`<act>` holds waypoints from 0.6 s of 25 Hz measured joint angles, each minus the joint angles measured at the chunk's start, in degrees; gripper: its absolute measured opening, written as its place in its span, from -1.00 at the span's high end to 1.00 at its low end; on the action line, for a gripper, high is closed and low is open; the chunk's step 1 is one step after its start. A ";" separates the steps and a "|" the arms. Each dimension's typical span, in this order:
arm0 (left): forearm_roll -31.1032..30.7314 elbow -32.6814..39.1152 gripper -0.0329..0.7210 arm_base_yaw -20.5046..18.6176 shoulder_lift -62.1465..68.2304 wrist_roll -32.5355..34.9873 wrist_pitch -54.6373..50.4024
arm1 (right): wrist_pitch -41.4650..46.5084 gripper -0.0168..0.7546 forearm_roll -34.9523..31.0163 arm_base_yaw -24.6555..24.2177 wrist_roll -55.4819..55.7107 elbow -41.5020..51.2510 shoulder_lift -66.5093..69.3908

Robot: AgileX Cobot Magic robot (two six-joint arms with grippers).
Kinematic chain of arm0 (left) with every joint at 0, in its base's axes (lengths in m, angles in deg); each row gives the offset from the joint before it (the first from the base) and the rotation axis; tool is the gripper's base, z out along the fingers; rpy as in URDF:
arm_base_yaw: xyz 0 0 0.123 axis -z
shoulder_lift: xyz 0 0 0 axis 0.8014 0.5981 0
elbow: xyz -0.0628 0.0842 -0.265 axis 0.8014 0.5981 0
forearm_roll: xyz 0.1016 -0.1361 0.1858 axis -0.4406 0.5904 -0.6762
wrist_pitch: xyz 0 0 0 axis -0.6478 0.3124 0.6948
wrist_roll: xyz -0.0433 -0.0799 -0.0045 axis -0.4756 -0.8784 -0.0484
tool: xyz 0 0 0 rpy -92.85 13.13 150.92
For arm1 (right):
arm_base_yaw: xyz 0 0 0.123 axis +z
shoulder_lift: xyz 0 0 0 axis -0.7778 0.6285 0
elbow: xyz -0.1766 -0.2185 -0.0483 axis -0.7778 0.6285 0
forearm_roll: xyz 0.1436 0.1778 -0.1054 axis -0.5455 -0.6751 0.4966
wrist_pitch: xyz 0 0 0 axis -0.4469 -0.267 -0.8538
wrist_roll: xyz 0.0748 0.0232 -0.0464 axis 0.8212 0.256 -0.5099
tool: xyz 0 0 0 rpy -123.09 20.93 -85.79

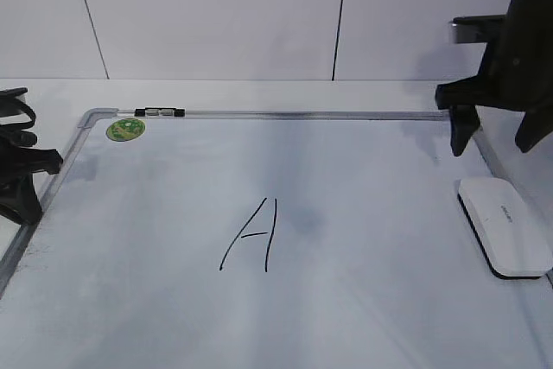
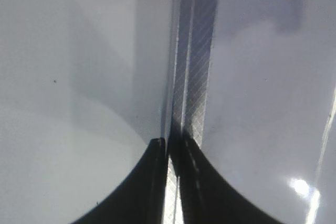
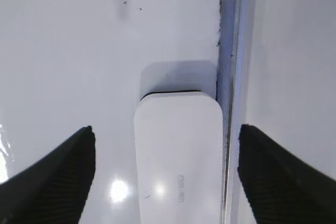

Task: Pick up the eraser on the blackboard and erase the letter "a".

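The blackboard (image 1: 155, 300) is a white dry-erase board with a grey frame, lying flat. A tall angular capital "A" (image 1: 252, 235) is drawn at its middle; no small lowercase "a" shows. The white eraser (image 1: 505, 226) lies on the board's right edge against the frame. My right gripper (image 1: 492, 137) hangs open above and behind it. In the right wrist view the eraser (image 3: 178, 150) lies between and below the spread fingers (image 3: 165, 129), apart from both. My left gripper (image 1: 22, 181) is shut and empty at the board's left edge, over the frame (image 2: 194, 51), fingertips together (image 2: 169, 142).
A round green sticker (image 1: 125, 130) sits in the board's far left corner. A small black-and-silver piece (image 1: 160, 112) lies on the far frame rail. A faint grey smudge (image 1: 302, 218) lies right of the "A". A white panelled wall stands behind the table.
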State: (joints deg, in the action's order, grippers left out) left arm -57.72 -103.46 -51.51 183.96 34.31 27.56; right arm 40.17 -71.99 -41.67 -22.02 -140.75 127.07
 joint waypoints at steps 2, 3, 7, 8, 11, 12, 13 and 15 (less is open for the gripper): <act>0.14 0.00 0.76 0.00 0.00 0.00 0.11 | 0.24 -0.72 -0.13 0.00 0.11 -0.15 -1.30; 0.13 0.00 0.76 0.00 0.11 0.00 0.21 | 0.34 -0.72 -0.13 0.00 0.11 -0.24 -1.68; 0.13 -1.51 0.70 0.00 0.59 0.00 -0.29 | 0.59 -0.71 -0.28 0.00 0.11 -0.29 -2.76; 0.13 -2.12 0.66 0.00 0.59 0.00 -0.73 | 0.66 -0.71 -0.37 0.00 0.11 -0.29 -2.76; 0.13 -4.36 0.48 0.00 0.61 0.00 -2.34 | 0.66 -0.69 -0.78 0.00 0.11 -0.29 -2.85; 0.13 -4.92 0.39 0.00 0.61 0.00 -2.91 | 0.66 -0.69 -1.04 0.00 0.20 -0.29 -2.85; 0.13 -5.55 0.31 0.00 0.61 0.00 -3.87 | 0.66 -0.69 -1.04 0.00 0.20 -0.29 -2.85; 0.01 -6.65 0.18 0.00 0.61 0.00 -5.66 | 0.66 -0.69 -1.28 0.00 0.20 -0.29 -2.85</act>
State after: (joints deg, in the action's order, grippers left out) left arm -57.71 -110.11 -51.51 184.57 34.31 21.90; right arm 40.84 -73.27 -41.67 -21.82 -141.04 124.22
